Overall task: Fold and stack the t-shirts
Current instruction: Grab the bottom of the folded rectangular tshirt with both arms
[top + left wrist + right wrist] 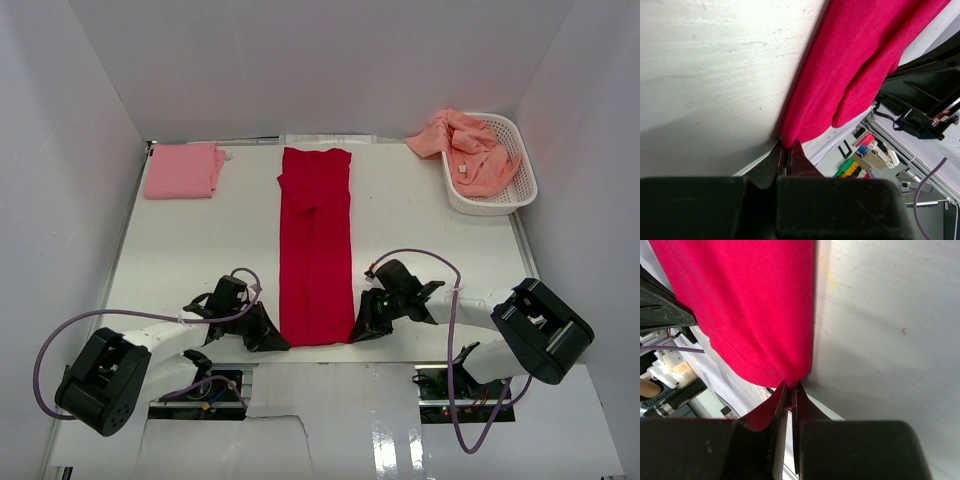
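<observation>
red t-shirt (316, 245): lay flat on the bench (200, 260) as a long narrow strip, sides already folded in. Collar end was far, hem at the near edge between the two arms.
left end effector (786, 154): jaws were closed to a thin slit on the hem's left near corner, with cloth running straight out of the tips.
right end effector (790, 390): same on the right near corner, clamped on a pinch of hem.
why both corners: my read is that a matched grip keeps the hem edge straight, so the near end can be carried over toward the collar for the crosswise fold.
why low: both tips sat at bench level with the hem barely raised. Looked like grasp made, lift not begun.
pink t-shirt (183, 171): folded, at the far left corner of the bench. Likely the stack spot.
salmon t-shirts (470, 150): crumpled in the basket (528, 190) at far right, part spilling over its left rim. Not yet folded.
top view only: showed the whole layout, strip straightness, stack and basket. The tips were hidden under black housings, so the grip wasn't readable there.
wrist views only: showed the actual bite, the hem stitching and a loose lobe of hem beside the left pinch.
not shown anywhere: how many layers each pinch caught.
</observation>
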Controlling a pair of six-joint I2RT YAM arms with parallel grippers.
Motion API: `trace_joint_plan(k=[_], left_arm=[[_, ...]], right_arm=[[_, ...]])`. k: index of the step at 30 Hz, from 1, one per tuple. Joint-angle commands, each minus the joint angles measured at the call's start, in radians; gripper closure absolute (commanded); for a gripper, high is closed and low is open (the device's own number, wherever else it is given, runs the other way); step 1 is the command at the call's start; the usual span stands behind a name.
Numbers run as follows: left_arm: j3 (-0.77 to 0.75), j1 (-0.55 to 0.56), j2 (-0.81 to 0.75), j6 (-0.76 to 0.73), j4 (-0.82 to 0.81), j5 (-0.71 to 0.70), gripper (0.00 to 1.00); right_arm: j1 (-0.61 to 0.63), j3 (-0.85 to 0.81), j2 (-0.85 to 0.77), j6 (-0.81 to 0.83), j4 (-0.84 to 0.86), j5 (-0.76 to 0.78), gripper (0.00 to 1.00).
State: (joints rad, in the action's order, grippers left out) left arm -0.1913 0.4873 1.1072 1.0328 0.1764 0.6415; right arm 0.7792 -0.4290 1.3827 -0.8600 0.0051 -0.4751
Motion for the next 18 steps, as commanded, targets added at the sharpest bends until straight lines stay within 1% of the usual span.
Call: trace_joint_plan(k=[1, 4, 10, 13, 18], left_arm=[[0.006, 0.004, 0.010, -0.042, 0.097, -0.098, 1.00], [-0.033, 0.004, 0.006, -0.042, 0.127, -0.098, 1.00], [-0.115, 0.004, -0.003, -0.057, 0.211, -0.098, 1.00], [-0.142, 0.004, -0.010, -0.053, 0.225, -0.092, 1.00], [-0.178, 0.004, 0.011, -0.048, 0.225, -0.088, 1.00]], right_arm=[[-0.001, 0.013, -0.005, 0.013, -0.022, 0.000, 0.92], [-0.001, -0.002, -0.016, 0.019, -0.036, -0.010, 0.92], [-0.003, -0.051, -0.089, 0.019, -0.097, -0.025, 0.92], [-0.008, -0.073, -0.111, 0.024, -0.126, -0.028, 0.92], [-0.015, -0.080, -0.113, 0.030, -0.125, -0.049, 0.92]])
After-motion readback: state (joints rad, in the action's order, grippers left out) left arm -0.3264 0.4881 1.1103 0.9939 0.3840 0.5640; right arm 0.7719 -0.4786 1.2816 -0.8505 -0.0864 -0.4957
